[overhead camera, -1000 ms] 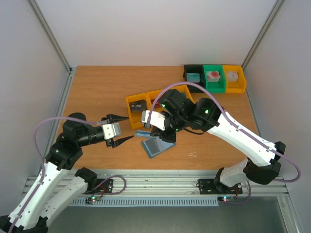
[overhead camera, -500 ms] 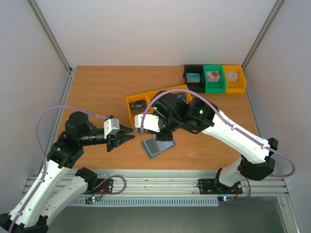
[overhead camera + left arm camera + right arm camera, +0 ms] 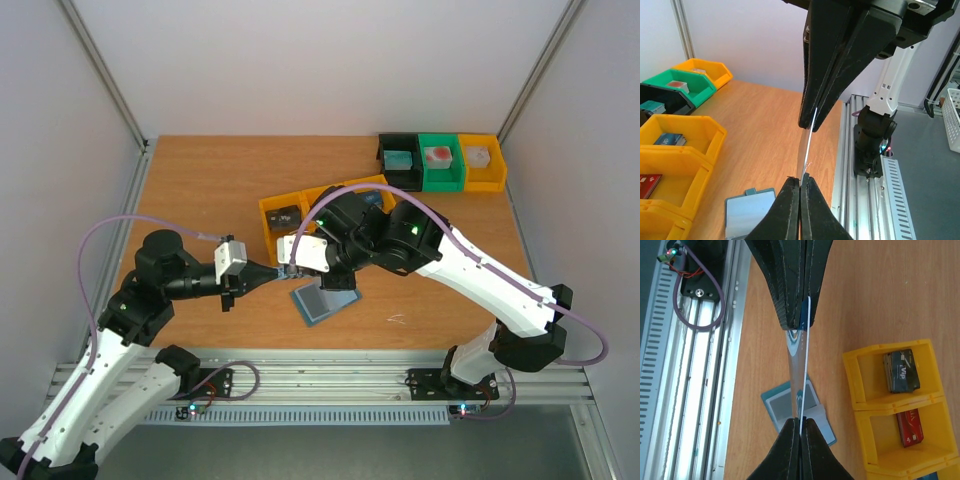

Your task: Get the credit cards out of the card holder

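A thin card (image 3: pixel 801 370) with a shiny face and a blue end hangs edge-on above the table, held at both ends. My left gripper (image 3: pixel 800 177) is shut on one end and my right gripper (image 3: pixel 801 419) is shut on the other. In the top view the two grippers meet tip to tip, left gripper (image 3: pixel 276 273) and right gripper (image 3: pixel 291 263). The card holder (image 3: pixel 318 302) lies open on the wood just below them, its blue frame and grey sleeve (image 3: pixel 785 407) facing up. A dark grey card (image 3: pixel 901 371) and a red card (image 3: pixel 910 427) lie in yellow bins.
Yellow bins (image 3: pixel 270 232) stand in a row behind the grippers. Black, green and yellow bins (image 3: pixel 441 183) with small blocks sit at the back right. The aluminium rail (image 3: pixel 330 358) runs along the near table edge.
My left gripper has swung right to the card in the right gripper and shut on its free end. The right arm shifted slightly left, then held still.
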Controlling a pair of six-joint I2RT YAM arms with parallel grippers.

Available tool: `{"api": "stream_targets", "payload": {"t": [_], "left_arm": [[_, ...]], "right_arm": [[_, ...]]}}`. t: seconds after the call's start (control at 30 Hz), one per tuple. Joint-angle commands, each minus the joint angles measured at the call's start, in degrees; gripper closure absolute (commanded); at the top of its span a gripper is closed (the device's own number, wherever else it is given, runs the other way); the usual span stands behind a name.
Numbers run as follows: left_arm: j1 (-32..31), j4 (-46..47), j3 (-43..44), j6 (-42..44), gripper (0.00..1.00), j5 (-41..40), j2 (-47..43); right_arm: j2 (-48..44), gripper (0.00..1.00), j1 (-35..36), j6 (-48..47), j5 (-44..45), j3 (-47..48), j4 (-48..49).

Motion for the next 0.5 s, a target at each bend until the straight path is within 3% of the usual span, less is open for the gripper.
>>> {"api": "stream_targets", "payload": {"t": [0.0, 0.1, 0.13, 0.23, 0.3, 0.37, 0.47], "left_arm": [[-0.08, 1.54, -0.65, 1.8, 1.0, -0.24, -0.22], [-0.08, 2.72, -0.56, 1.08, 1.0, 0.46, -0.48], [-0.08, 4.07, -0.71, 0.19, 1.0, 0.09, -0.49], [-0.08, 9.72, -1.2, -9.62, 1.0, -7.9, -0.03], [0.27, 12.67, -1.18, -18.54, 1.0, -13.8, 0.69], [1.36, 16.36, -1.1, -29.1, 1.0, -16.37, 1.39], [4.33, 26.18, -1.02, -40.03, 1.0, -18.07, 2.41]], "right_arm": [[-1.09, 0.99, 0.74, -1.88, -0.63, 1.53, 2.22], [-1.57, 0.98, 0.74, -2.06, 0.5, 0.8, 2.92], [-1.72, 0.9, 0.74, -1.92, 1.38, 0.52, 3.25], [-3.19, 0.53, 0.74, -1.83, 5.48, -0.84, 5.6], [-5.59, 0.43, 0.74, -2.17, 10.55, -3.23, 10.11], [-9.09, 0.27, 2.1, -5.79, 18.21, -7.68, 19.5], [-14.42, 0.18, 7.94, -23.43, 28.58, -18.06, 36.91]]}}
